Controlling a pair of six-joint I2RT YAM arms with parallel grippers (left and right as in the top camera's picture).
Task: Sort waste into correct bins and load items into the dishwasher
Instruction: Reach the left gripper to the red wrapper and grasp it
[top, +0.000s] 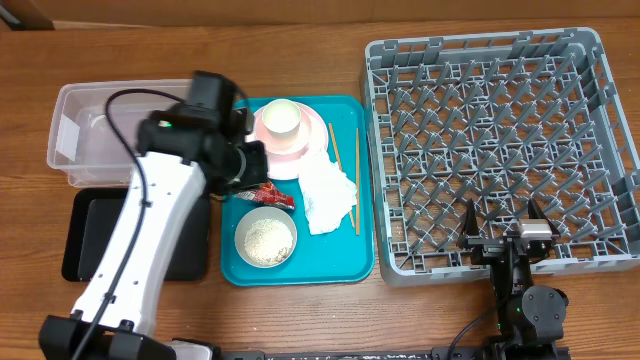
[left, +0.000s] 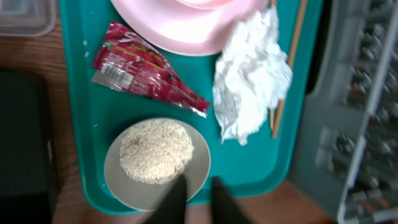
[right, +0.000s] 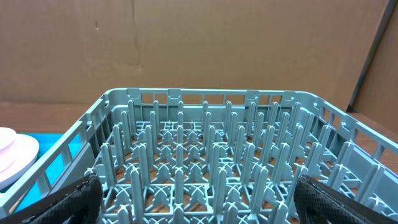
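Reading from the table's left edge, we find the clear tub (top: 85, 140) with the black tray (top: 92, 235) just beside it on the nearer side; the waste is in neither. Next, the left gripper (left: 199, 196) hangs above the teal tray (top: 345, 258), its fingers all but closed, a slim gap between them and nothing caught in it. On that tray a whitish bowl (left: 202, 165) holds the rice (left: 155, 151). The red wrapper (left: 140, 68) lies between the bowl and the pink plate (left: 186, 34), which carries a whitish cup or bowl (top: 280, 120); we cannot tell which. The crumpled napkin (left: 252, 74) lies right of the wrapper, touching the plate and overlapping the chopsticks (top: 357, 175). Farther right stands the grey dish rack (top: 490, 130). At its near wall the right gripper (right: 199, 196) is spread wide, holding nothing.
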